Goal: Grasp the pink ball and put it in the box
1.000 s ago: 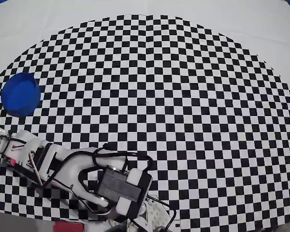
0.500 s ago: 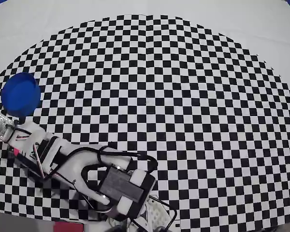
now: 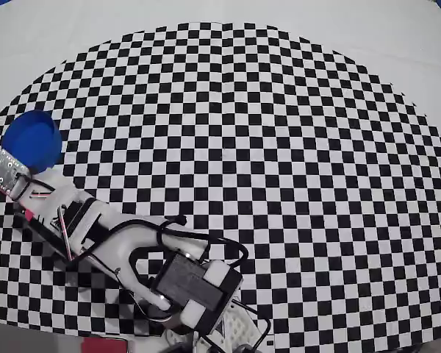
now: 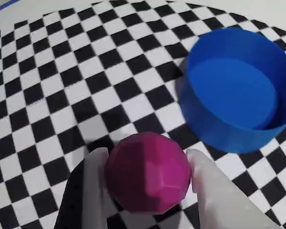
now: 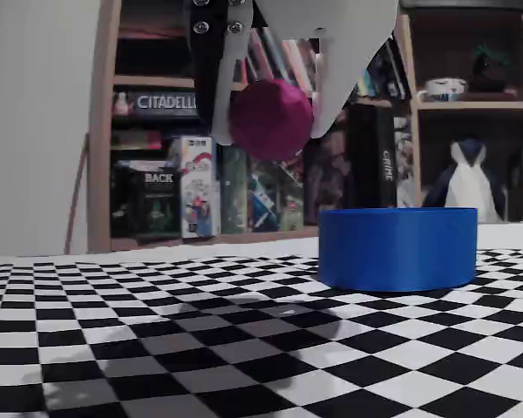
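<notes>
The pink ball (image 4: 148,171) is a faceted magenta sphere held between the two white fingers of my gripper (image 4: 148,153), which is shut on it. In the fixed view the ball (image 5: 270,119) hangs well above the cloth in the gripper (image 5: 268,131), up and to the left of the box (image 5: 397,248). The box (image 4: 236,90) is a round bright blue container, upright with nothing in it, up and to the right of the ball in the wrist view. From overhead the arm (image 3: 95,228) hides the ball, and its wrist end sits just below the box (image 3: 31,140).
A black-and-white checkered cloth (image 3: 279,147) covers the table, and the arm's base (image 3: 198,294) is at its near edge. In the fixed view a bookshelf (image 5: 157,174) and a toy penguin (image 5: 471,178) stand behind the table.
Seen from overhead, the arm has swung its wrist end upward, closer to the blue box. The box has not moved.
</notes>
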Robot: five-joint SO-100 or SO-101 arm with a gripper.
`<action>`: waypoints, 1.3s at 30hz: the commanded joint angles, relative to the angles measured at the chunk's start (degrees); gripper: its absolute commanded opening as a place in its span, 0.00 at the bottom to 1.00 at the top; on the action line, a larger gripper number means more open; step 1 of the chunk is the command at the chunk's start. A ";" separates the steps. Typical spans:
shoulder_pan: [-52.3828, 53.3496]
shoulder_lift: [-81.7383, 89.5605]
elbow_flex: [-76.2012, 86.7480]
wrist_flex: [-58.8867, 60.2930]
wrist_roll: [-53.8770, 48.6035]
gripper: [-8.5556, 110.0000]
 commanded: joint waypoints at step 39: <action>7.82 -11.95 -18.19 -0.97 -0.35 0.07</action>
